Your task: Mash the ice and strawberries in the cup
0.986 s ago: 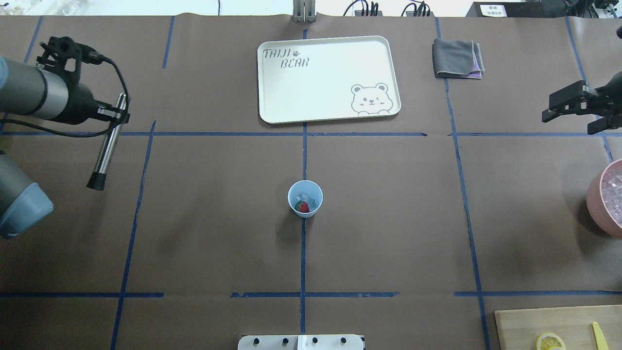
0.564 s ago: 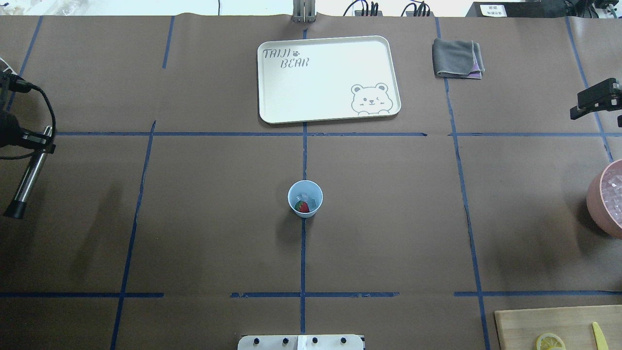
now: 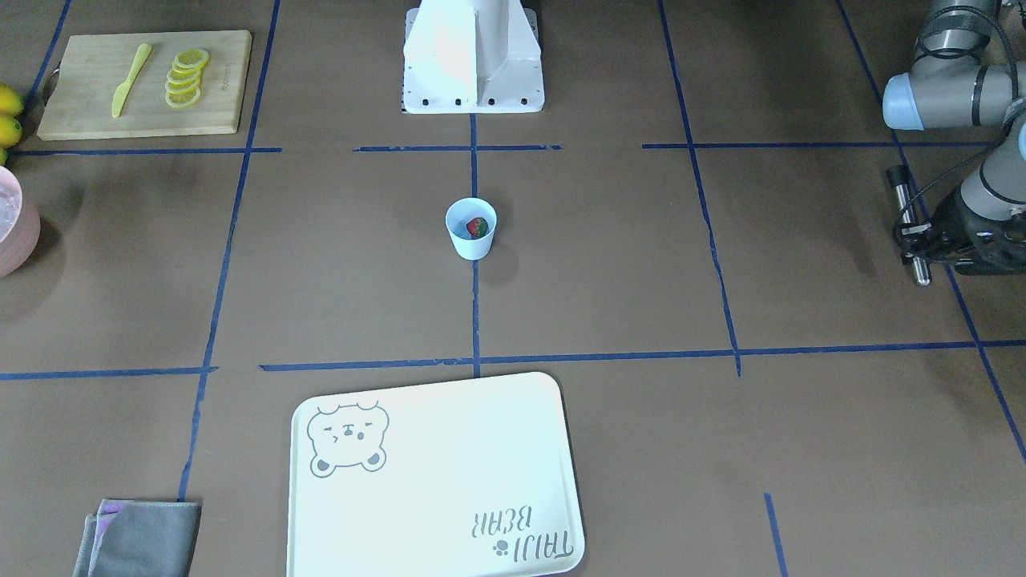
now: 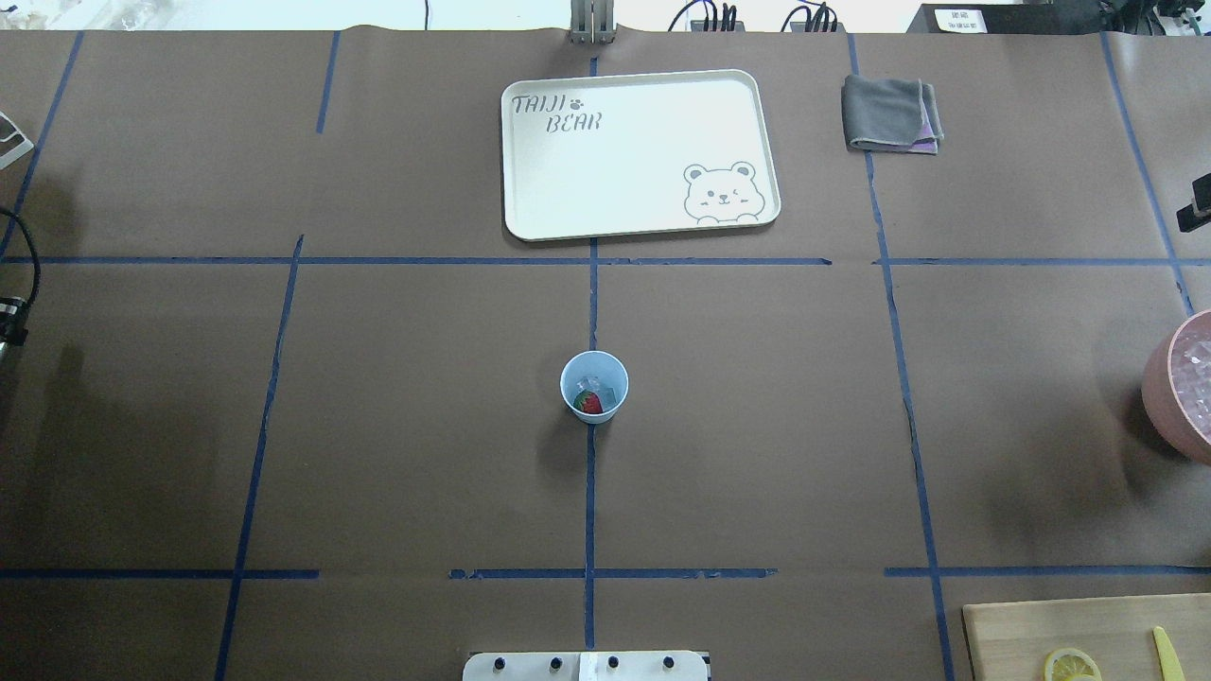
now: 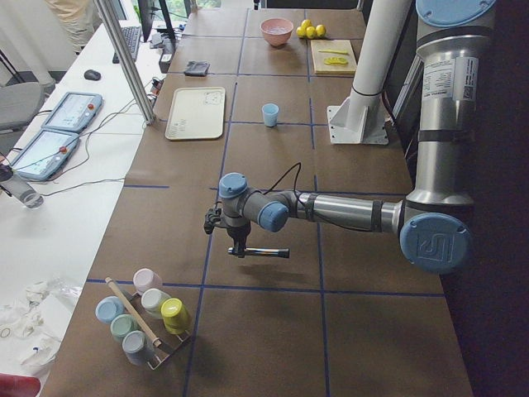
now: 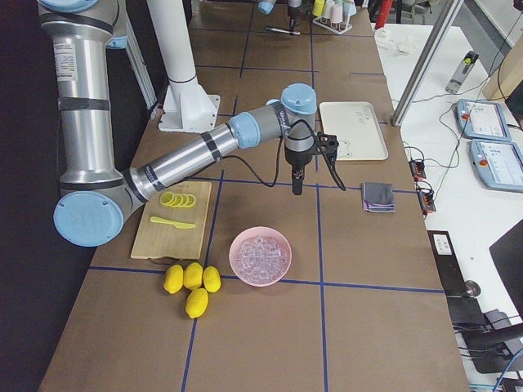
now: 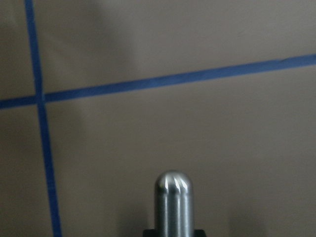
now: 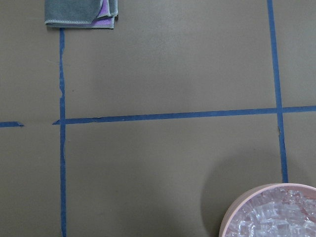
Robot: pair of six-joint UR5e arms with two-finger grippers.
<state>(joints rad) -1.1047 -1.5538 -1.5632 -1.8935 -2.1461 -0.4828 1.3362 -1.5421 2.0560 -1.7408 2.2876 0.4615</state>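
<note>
Brown papered table point(image 4: 378, 426), gridded with blue tape point(image 4: 590, 492). Bearings are taken from the overhead view with the cup as dial centre and 12 o'clock pointing away from the robot.

- Cup point(image 4: 594, 386): pale blue, upright, mid-table on a tape line, nothing touching it.
- Strawberry point(image 4: 590, 404): inside the cup, against the wall at 6 o'clock.
- Ice point(image 4: 591, 382): pale lumps in the cup at 12 o'clock of the berry, hard to make out.
- Left gripper point(image 3: 916, 240): far out at 9 o'clock, well apart from the cup. It is clenched on a metal rod point(image 3: 905, 196) with a black cap. The left side view shows the rod roughly level, clear of the table. The wrist camera sees only its rounded steel tip.
- Right gripper point(image 6: 297, 189): out near 3 o'clock, hanging fingers-down above the table. Only a sliver shows overhead. Cannot tell whether it is released or closed.
- Tray point(image 4: 624, 170): cream with a bear print, at 12 o'clock.
- Grey cloth point(image 4: 889, 113): folded, at 1 o'clock.
- Pink bowl point(image 4: 1159, 388): at 3 o'clock, heaped with clear cubes point(image 6: 260, 255).
- Cutting board point(image 3: 80, 96): at 4 o'clock, carrying lemon slices point(image 3: 186, 78) and a yellow knife point(image 3: 130, 80).
- Whole lemons point(image 6: 189, 282): just beside the board.
</note>
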